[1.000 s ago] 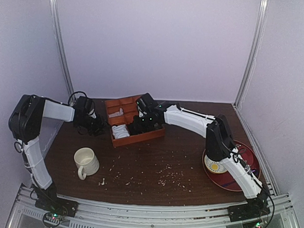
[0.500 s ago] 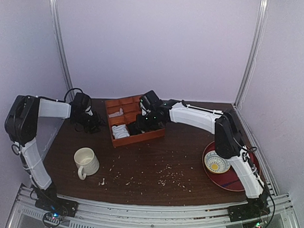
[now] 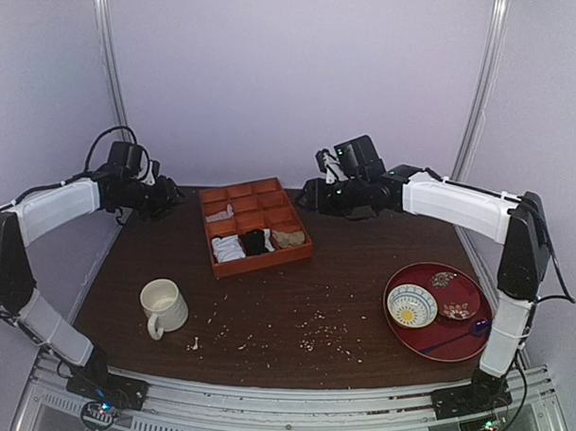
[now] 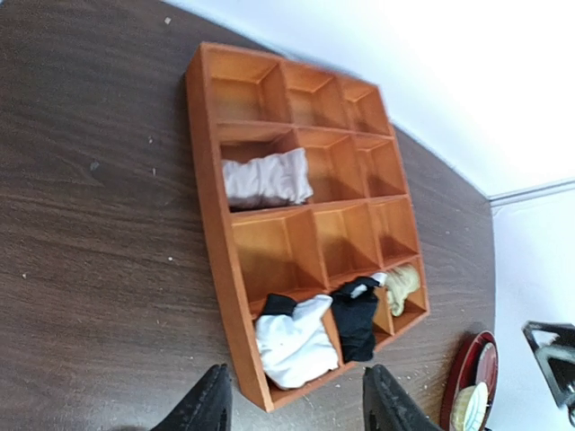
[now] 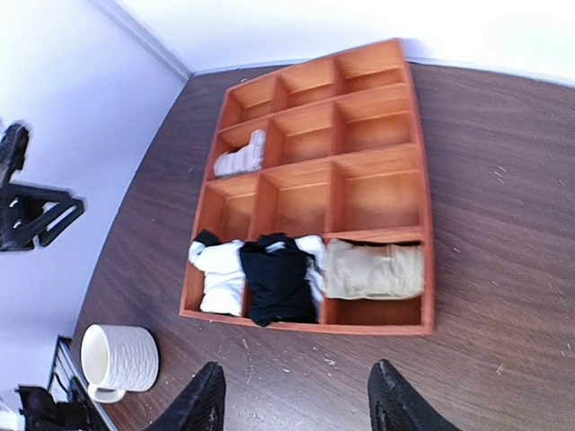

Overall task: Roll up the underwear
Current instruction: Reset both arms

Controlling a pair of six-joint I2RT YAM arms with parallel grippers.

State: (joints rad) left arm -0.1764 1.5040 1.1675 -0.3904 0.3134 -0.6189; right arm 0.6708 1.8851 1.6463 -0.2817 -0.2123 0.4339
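One black underwear (image 3: 256, 241) (image 4: 358, 316) (image 5: 278, 278) lies bundled in the front middle compartment of the orange tray (image 3: 261, 263) (image 4: 208, 180) (image 5: 422, 180). Beside it, the front left compartment holds a bundle of mostly white fabric with a black corner (image 3: 228, 248) (image 4: 295, 341) (image 5: 216, 269). My left gripper (image 3: 166, 198) (image 4: 295, 382) hovers open and empty, raised off the tray's left side. My right gripper (image 3: 315, 194) (image 5: 296, 382) hangs open and empty above the table, behind and right of the tray.
A beige fabric lump (image 3: 288, 239) (image 5: 373, 269) fills the front right compartment, and a small white cloth (image 3: 222, 213) (image 4: 267, 178) lies further back. A white mug (image 3: 164, 306) stands front left. A red plate (image 3: 459, 340) with a bowl (image 3: 411, 305) sits at right. Crumbs dot the table.
My right gripper opened, left the black underwear in the tray and pulled up and back to the right. The left arm drew away up and to the left.
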